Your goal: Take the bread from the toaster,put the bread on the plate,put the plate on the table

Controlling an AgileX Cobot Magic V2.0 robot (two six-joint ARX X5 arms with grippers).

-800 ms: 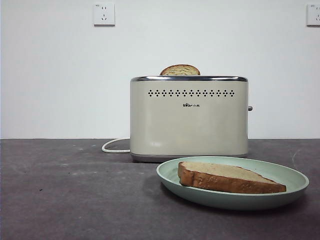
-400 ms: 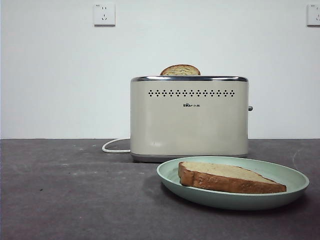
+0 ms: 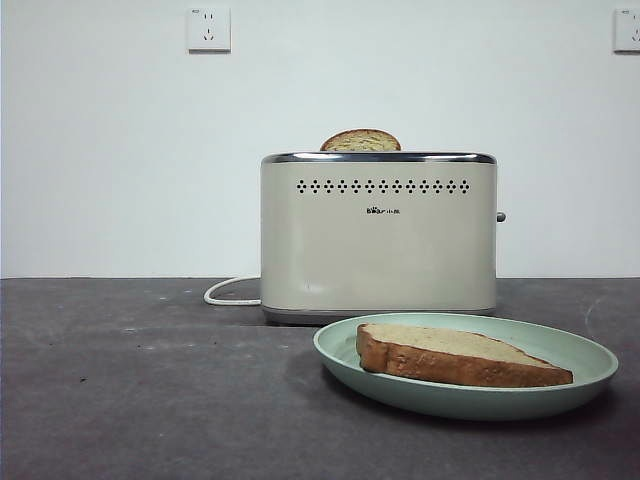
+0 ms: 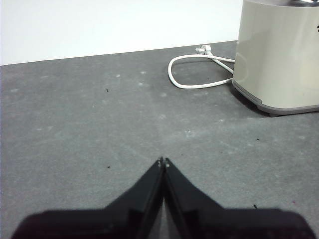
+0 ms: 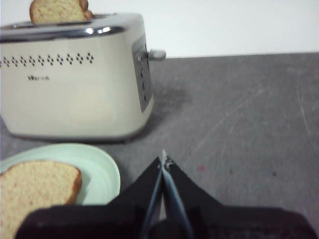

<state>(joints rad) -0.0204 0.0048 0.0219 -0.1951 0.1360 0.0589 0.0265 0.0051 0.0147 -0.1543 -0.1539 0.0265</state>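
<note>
Setting: white wall [image 3: 110, 160] behind a dark grey tabletop [image 3: 140, 390]; two wall sockets, one in the upper left of the front frame [image 3: 208, 28], one at the upper right edge [image 3: 627, 28].
Bread: whole brown slice [image 3: 455, 357] lying flat in the plate, lower right of the front frame; crust side faces the camera. Right wrist view shows part of it in the lower left corner [image 5: 35, 191].
Plate: pale mint-green, round, shallow [image 3: 590, 365]; rests on the tabletop just in front of the toaster and offset to its right in the front frame.
Toaster: cream box with chrome top rim [image 3: 378, 240], centre of the front frame, row of small dark holes and a tiny logo on its face, lever knob on its right side.
Second slice: domed top only [image 3: 360, 141], rising from the toaster slot.
Cord: white, looped on the tabletop [image 3: 228, 293] left of the toaster.
Left end effector: jaws closed tip to tip, gripping nothing [image 4: 163, 161], over bare tabletop, well apart from the toaster and cord.
Right end effector: jaws pressed together, empty [image 5: 164, 160], near the plate's rim and not touching it, toaster beyond.
</note>
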